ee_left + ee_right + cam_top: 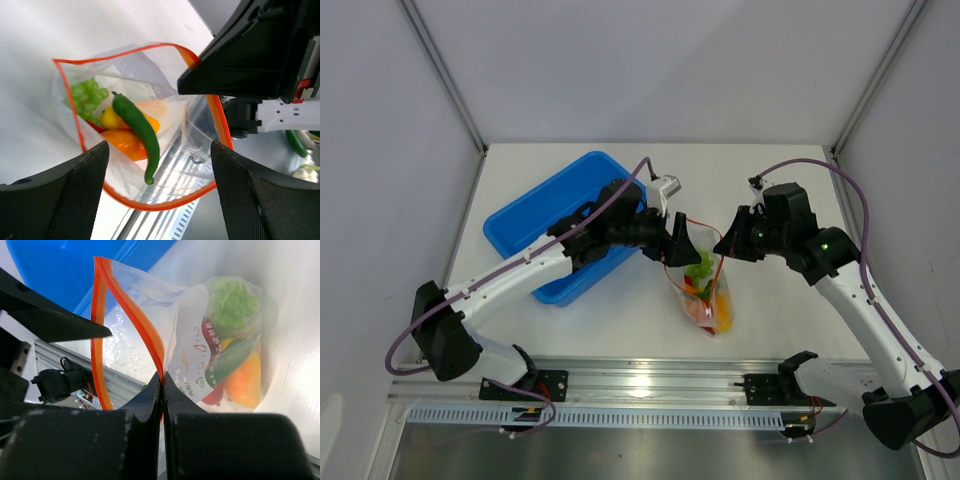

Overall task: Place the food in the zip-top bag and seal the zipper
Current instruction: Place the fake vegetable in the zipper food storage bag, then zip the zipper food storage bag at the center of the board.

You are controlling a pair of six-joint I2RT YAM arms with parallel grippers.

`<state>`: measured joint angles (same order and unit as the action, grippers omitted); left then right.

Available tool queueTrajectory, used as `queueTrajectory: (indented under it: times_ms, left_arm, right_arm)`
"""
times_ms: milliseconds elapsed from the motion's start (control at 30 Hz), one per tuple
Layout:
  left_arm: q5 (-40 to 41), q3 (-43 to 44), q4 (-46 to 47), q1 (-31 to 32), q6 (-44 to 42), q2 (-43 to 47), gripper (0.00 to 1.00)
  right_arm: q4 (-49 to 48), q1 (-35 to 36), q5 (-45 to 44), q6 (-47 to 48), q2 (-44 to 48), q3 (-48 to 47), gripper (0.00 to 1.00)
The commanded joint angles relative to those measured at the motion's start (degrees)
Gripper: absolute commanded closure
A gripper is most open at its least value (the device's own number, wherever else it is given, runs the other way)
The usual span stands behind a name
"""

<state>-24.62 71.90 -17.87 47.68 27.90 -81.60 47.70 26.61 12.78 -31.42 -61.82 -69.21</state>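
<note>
The clear zip-top bag hangs upright on the table with its mouth open. Its red-orange zipper forms a wide loop. Inside lie a green pepper, green grapes, an orange piece and a yellow piece; a red piece shows through the side. My right gripper is shut on the zipper at one end of the mouth and holds the bag up. My left gripper is open at the other side of the mouth, its fingers apart from the plastic.
The blue tray lies to the left of the bag, partly under my left arm, and also shows in the right wrist view. A green piece shows at the right edge of the left wrist view. The metal rail runs along the near edge.
</note>
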Motion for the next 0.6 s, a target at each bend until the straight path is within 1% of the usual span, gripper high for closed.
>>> queueTrajectory:
  times_ms: [0,100,233,367,500,567]
  left_arm:
    - [7.6,5.1,-6.3,0.3,-4.3,2.9,0.16]
    - [12.7,8.4,-14.8,0.3,-5.0,2.4,0.17]
    - [15.7,9.2,-20.1,0.3,-4.9,1.8,0.19]
    - [17.6,6.4,-20.9,0.3,-3.4,3.2,0.19]
    - [17.7,6.6,-21.8,0.2,-3.6,2.2,0.19]
    - [15.9,7.8,-22.5,0.2,-4.1,0.5,0.25]
  right_arm:
    - [-1.4,-0.2,1.0,0.0,1.0,-0.3,1.00]
    - [-0.9,-0.2,0.7,0.5,1.0,-0.5,1.00]
    - [-0.1,-0.2,0.3,1.2,1.2,-0.6,1.00]
    - [0.4,-0.2,0.1,1.6,1.2,-0.5,1.00]
    - [0.6,-0.2,0.8,2.2,0.7,-0.6,1.00]
    - [0.8,-0.2,1.1,2.6,0.5,-0.5,1.00]
